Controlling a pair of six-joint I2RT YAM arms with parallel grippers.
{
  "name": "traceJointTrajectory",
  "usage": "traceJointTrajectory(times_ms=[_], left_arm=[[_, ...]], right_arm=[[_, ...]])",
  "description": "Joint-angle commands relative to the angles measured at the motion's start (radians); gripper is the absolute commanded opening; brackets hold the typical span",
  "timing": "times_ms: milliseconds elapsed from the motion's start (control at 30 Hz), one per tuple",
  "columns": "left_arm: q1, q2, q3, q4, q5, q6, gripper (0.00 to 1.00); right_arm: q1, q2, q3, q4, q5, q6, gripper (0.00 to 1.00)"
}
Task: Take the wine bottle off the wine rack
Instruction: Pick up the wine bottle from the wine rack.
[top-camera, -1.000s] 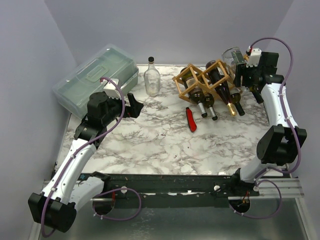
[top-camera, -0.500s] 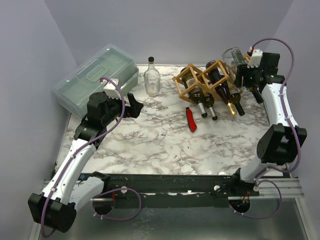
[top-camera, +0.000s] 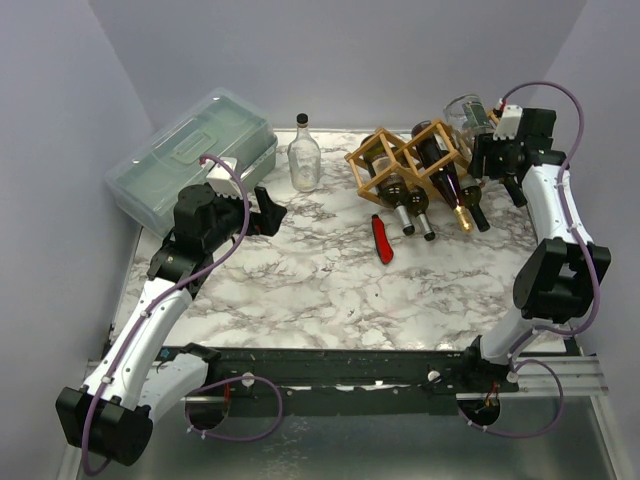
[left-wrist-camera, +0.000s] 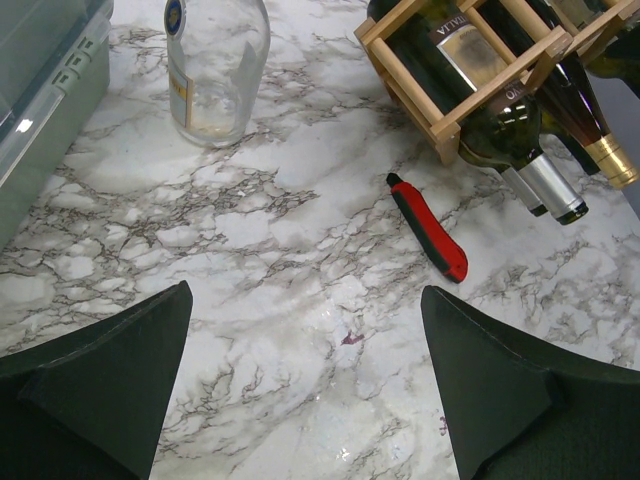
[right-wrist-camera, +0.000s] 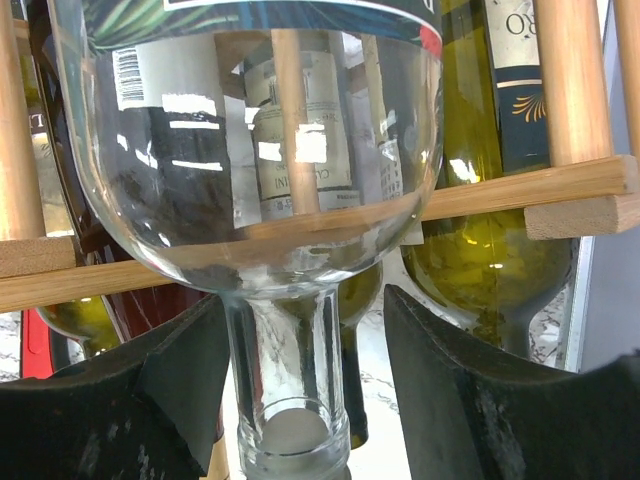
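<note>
The clear bottle (right-wrist-camera: 250, 150) lies atop the rack (top-camera: 410, 160) at the desk's (top-camera: 320, 290) far right corner. It is smooth, breakable, probably empty and light. The neck is the best hold, and the right fingers (right-wrist-camera: 470, 400) straddle it loosely. The left fingers (left-wrist-camera: 100, 380) gape.

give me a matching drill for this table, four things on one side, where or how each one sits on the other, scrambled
Things:
1 red knife
2 small clear bottle
3 plastic box
4 large clear bottle

Places:
a neck between the fingers of the right gripper
b lying flat in front of the rack
c far left corner of the table
d standing upright near the box

Pairs: 1-b, 2-d, 3-c, 4-a
</note>
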Motion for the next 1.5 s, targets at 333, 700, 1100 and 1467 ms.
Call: traceJointTrajectory(times_ms=[333,700,1100,1467], left_arm=[[-0.004,-0.017,-0.01,-0.009,0.003,0.011,0.99],[-0.004,-0.017,-0.01,-0.009,0.002,0.011,0.99],[-0.005,-0.018,-0.011,-0.009,0.003,0.011,0.99],[-0.005,-0.018,-0.011,-0.009,0.003,0.012,0.99]], right_arm=[[-0.007,0.041,0.039,-0.009,-0.044,0.014,0.62],[-0.007,0.055,0.053,-0.023,-0.061,0.02,0.58],[-0.006,0.042,0.061,-0.028,-0.037,0.019,0.25],[-0.007,-0.039,0.059,0.014,-0.024,0.056,0.0]])
